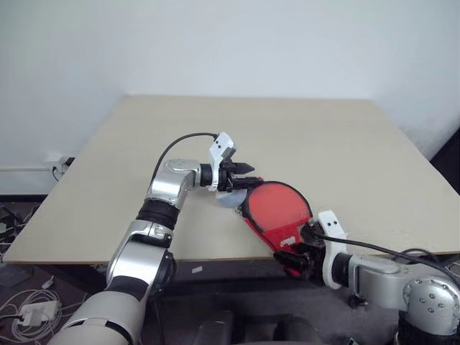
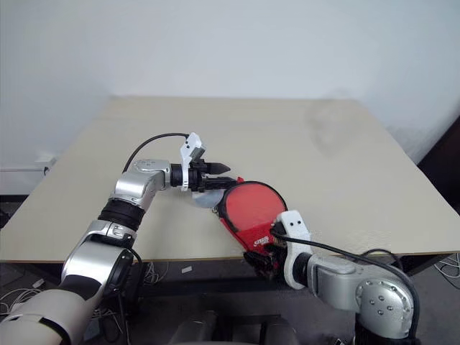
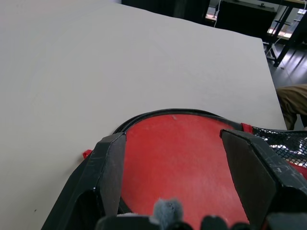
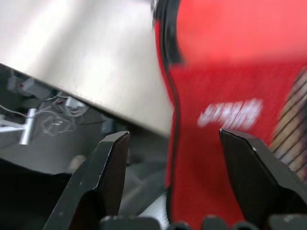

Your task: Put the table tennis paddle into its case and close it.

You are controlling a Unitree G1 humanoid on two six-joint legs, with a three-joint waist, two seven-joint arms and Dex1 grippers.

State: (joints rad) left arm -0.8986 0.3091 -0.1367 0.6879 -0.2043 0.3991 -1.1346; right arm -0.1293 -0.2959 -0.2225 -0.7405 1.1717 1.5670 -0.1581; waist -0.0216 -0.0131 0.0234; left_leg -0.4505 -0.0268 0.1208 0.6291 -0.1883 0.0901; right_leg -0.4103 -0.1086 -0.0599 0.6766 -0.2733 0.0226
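At the near edge of the surface, the right hand sits at the narrow handle end of the case, which overhangs that edge. In the right wrist view its fingers stand apart, released, with the red fabric and white logo of the case between and just beyond them; whether they touch the fabric cannot be told.

The case lies flat, its round end pointing away from the edge and its black zipper edging running around the rim. A round red face fills the round end; whether this is the table tennis paddle inside an open case or the case's own panel cannot be told, and no wooden handle is visible. A black mesh patch lies at the neck.

The left hand hovers at the far round end of the case, fingers spread and released on either side of the red face. A grey soft lump lies beneath it, just beside the case rim.

Cables and a power strip lie on the floor to the left.
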